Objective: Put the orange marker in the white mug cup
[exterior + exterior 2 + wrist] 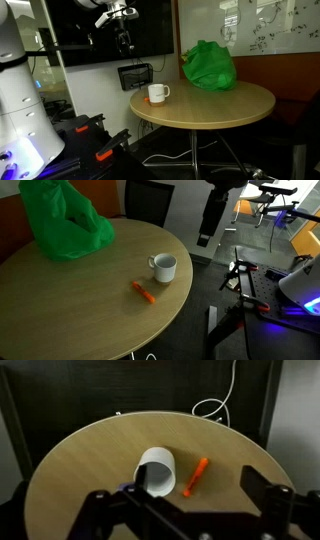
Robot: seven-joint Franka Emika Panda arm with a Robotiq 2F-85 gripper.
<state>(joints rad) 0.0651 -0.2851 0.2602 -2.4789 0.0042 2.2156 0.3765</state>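
The orange marker (145,292) lies flat on the round wooden desk (70,315), just beside the white mug cup (163,268) but not touching it. The mug stands upright near the desk's edge. A crumpled green bag (60,220) sits well apart, at the far side. The hand (124,42) hangs high above the desk, its fingers (262,488) spread wide and holding nothing.

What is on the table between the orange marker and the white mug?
Nothing: only bare tabletop separates the orange marker from the white mug, seen in an exterior view.
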